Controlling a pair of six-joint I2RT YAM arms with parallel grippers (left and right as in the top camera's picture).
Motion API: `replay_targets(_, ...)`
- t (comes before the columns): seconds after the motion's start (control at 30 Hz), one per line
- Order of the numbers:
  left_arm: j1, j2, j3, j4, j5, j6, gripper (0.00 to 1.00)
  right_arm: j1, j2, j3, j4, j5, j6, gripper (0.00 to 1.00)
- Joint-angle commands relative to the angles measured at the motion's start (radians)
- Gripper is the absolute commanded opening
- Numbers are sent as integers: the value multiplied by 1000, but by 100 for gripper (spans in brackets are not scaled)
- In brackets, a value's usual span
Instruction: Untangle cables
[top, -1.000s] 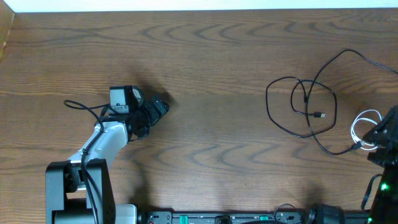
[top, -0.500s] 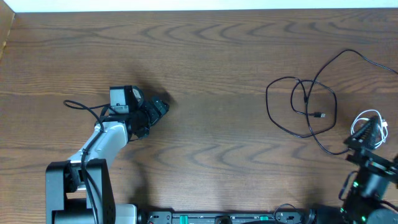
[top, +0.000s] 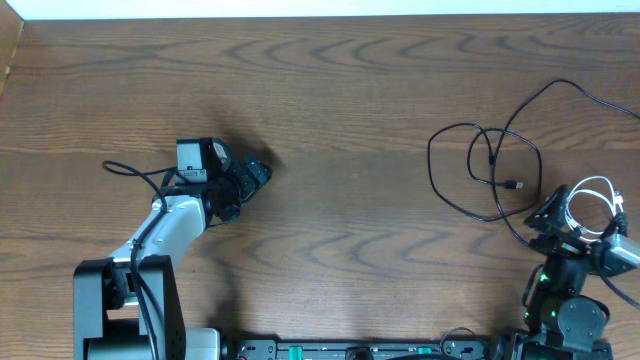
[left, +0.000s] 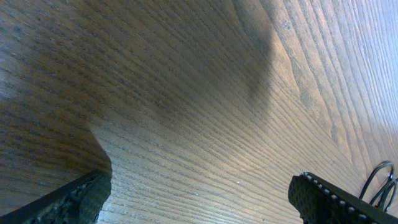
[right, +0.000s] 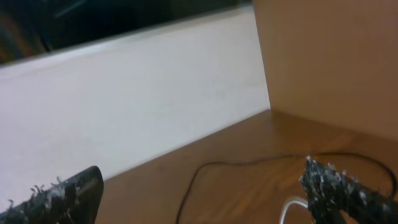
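Long black cables (top: 487, 165) lie in overlapping loops at the right of the table, with a small plug end (top: 514, 185) inside the loop. A short white cable (top: 592, 192) is coiled just right of them. My right gripper (top: 552, 214) is open and empty, high above the white cable and the lower black strand. The right wrist view shows its spread fingers (right: 199, 186), a black cable (right: 249, 163) and a bit of the white cable (right: 290, 208). My left gripper (top: 256, 172) is open and empty at the left, low over bare wood (left: 199, 193).
The wooden table (top: 340, 110) has a white strip along its far edge. The left arm's own black wire (top: 135, 172) loops beside it. A wooden side wall (right: 329, 62) stands at the right. Thin black loops (left: 380, 180) show at the left wrist view's right edge.
My right arm has swung in from the right edge, moving left and down over the white cable. The left arm and the cables have not moved.
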Motion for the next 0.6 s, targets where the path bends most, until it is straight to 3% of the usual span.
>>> replay_targets(0.0, 2, 1, 4, -6, -36, 6, 98, -3, -8, -12, -13, -1, -9, 99)
replay_targets(0.57, 2, 1, 4, -6, -36, 6, 98, -3, -8, -12, -150, -1, -10, 99)
